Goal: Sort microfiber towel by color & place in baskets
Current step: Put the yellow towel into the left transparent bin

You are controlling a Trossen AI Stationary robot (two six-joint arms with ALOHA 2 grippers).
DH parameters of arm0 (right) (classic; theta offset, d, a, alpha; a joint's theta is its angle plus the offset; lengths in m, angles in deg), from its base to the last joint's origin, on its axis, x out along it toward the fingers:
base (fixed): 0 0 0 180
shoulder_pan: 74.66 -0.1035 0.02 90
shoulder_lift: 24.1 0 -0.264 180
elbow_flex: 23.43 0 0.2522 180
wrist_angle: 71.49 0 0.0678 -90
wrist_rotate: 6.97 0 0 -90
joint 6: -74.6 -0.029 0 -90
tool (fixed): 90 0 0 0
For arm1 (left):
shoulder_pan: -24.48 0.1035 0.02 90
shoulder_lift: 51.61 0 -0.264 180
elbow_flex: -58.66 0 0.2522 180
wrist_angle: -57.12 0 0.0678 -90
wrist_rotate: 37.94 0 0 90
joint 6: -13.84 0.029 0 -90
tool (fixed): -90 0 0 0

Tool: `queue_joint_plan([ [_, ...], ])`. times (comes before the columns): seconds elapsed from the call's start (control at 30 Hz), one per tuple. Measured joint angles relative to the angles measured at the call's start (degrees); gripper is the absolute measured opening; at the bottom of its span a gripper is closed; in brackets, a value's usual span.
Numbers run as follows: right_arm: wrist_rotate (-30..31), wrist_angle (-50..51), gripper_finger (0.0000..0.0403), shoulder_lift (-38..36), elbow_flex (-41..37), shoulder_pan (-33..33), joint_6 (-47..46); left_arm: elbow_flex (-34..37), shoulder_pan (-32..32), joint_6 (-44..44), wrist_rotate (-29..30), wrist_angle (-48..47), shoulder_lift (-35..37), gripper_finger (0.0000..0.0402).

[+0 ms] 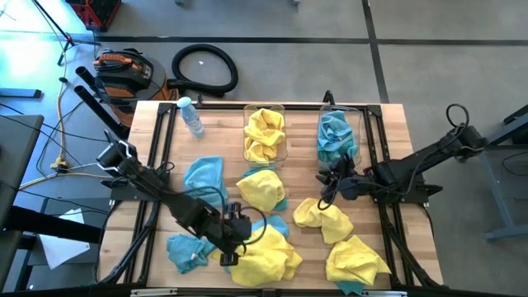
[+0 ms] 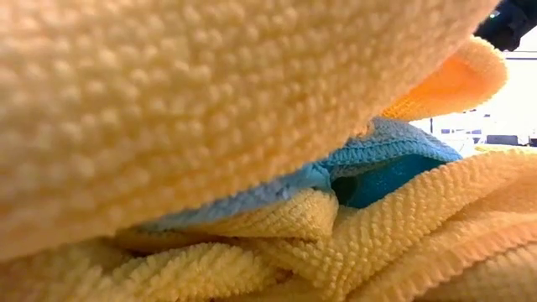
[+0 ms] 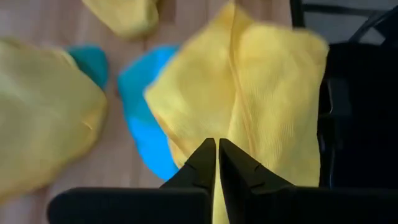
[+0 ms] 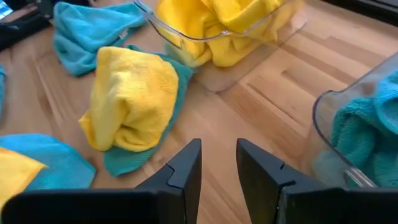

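Yellow and teal microfiber towels lie loose on the wooden table. My left gripper (image 1: 237, 241) is near the front edge, shut on a yellow towel (image 1: 268, 256) that partly covers a teal one (image 3: 140, 118). My right gripper (image 4: 219, 162) stands open above bare wood, between the two clear baskets and a yellow towel (image 4: 130, 99) that lies on a teal one. The left basket (image 1: 264, 132) holds yellow towels and the right basket (image 1: 338, 136) holds teal ones. In the low view, towels (image 2: 252, 126) fill the picture. My left gripper pinches a raised fold of the yellow towel (image 3: 229, 134) between its two fingers. The fingers slant down at it from above. The cloth runs up to the fingertips in a ridge, and the rest of it spreads out below them over the teal towel and the table.
More yellow towels (image 1: 323, 219) (image 1: 355, 260) lie at the front right. Teal towels (image 1: 205, 175) (image 1: 186, 252) lie on the left. A small clear bottle with a blue cap (image 1: 191, 115) lies at the far left, beside the basket of yellow towels.
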Motion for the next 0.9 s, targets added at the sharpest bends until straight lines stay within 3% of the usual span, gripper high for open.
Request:
queue_joint_plan([
  [0.37, 2.60, -0.87, 0.0094, 0.75, 0.00, -6.08, -3.65, 0.06, -1.59, -8.06, -2.41, -1.96, -7.39, 0.0102],
  [0.53, 4.77, -1.69, 0.0094, 2.46, 0.00, -8.97, -6.01, 0.06, -1.78, -7.40, -5.02, -2.17, -10.98, 0.0116],
  [0.63, 5.85, -1.98, 0.0094, 3.95, 0.00, -10.22, -7.57, 0.06, -1.63, -6.62, -7.66, -2.25, -12.37, 0.0093],
  [0.77, 7.15, -2.84, 0.0094, 6.56, 0.00, -11.20, -8.15, 0.06, -1.63, -3.83, -7.77, -2.36, -11.40, 0.0014],
  [0.9, 7.52, -4.56, 0.0094, 9.14, 0.00, -11.23, -8.11, 0.06, -1.63, -2.59, -6.07, -2.64, -8.19, 0.0004],
])
